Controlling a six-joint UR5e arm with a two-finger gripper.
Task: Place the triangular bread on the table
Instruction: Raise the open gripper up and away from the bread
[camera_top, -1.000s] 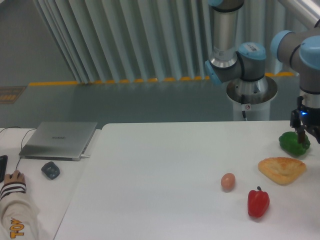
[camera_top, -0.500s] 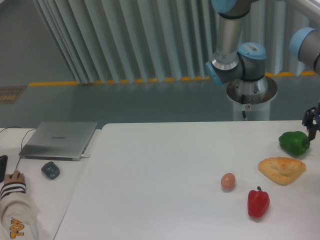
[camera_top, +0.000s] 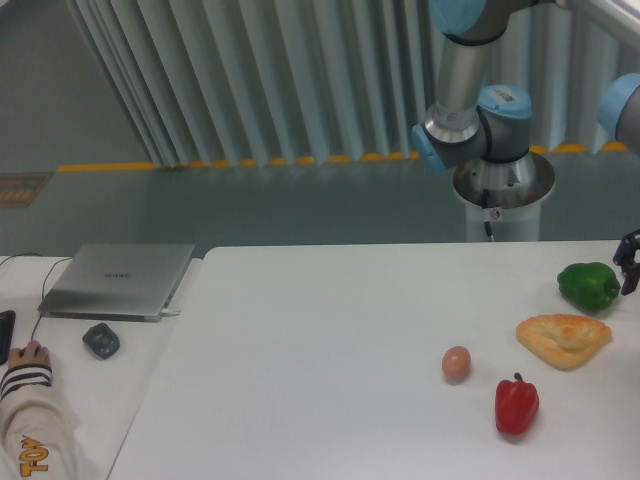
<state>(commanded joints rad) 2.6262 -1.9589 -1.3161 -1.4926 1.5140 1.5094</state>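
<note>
The claw (camera_top: 631, 272) sits at the far right edge, grip unclear; reaching for the bread (camera_top: 564, 339) could nudge the green pepper (camera_top: 588, 285).

One fixed camera faces the table (camera_top: 330, 330) from its front (slightly raised), arm base (camera_top: 503, 185) behind.

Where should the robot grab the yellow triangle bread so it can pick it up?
Probably from straight above, pinching across the narrower pointed end on the near side of the triangular bread. It lies flat on the table, so there is no side to slip under. The green pepper sits close behind it, so the tool, barely in view at the picture's edge, should come down clear of that.
</note>
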